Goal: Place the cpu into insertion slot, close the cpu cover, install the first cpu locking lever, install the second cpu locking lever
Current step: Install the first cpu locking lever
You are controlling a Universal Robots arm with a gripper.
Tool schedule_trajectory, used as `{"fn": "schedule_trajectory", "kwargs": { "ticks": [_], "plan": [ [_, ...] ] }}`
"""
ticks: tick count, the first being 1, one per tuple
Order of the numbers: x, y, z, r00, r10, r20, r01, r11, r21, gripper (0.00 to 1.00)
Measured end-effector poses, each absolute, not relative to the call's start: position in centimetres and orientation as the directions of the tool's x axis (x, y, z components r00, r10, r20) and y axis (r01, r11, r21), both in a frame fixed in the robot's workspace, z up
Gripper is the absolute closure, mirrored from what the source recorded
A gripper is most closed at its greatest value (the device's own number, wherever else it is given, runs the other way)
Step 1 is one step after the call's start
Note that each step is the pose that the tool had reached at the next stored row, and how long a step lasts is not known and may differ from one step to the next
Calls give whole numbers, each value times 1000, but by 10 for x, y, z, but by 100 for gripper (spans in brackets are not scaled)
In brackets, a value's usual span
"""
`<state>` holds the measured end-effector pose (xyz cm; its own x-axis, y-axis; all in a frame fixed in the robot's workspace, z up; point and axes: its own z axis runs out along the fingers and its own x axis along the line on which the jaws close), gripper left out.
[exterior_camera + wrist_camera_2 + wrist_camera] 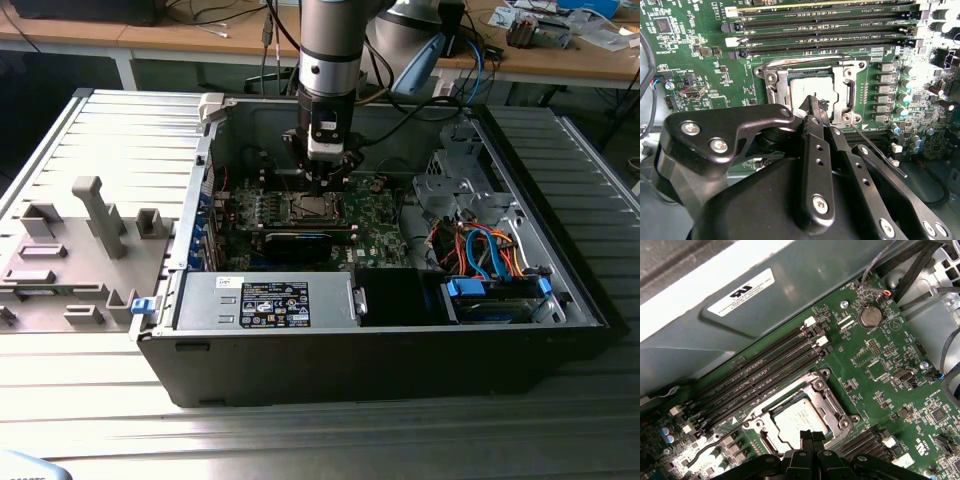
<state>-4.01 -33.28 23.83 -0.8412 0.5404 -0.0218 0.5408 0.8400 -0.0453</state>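
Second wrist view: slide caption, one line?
Gripper, shut, at the edge of the cpu seated in the insertion slot, cpu cover down.

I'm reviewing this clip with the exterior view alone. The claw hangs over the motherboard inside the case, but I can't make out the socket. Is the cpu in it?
Observer: Yes. In the second wrist view the cpu lies flat in the insertion slot, silvery top up.
Operator: And the cpu cover?
Observer: It is down. The cpu cover lies around the cpu, with the metal top showing through its window.
Operator: Where exactly is the claw?
Observer: The claw, fingers together, points at the edge of the cpu. I cannot tell whether it touches.
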Motion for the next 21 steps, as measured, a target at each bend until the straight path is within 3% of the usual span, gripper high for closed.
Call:
{"fn": "schedule_trajectory", "kwargs": {
  "ticks": [21],
  "plan": [
    [-40, -333, 238, -863, 505, -22, 506, 861, -45, 89]
  ]
}}
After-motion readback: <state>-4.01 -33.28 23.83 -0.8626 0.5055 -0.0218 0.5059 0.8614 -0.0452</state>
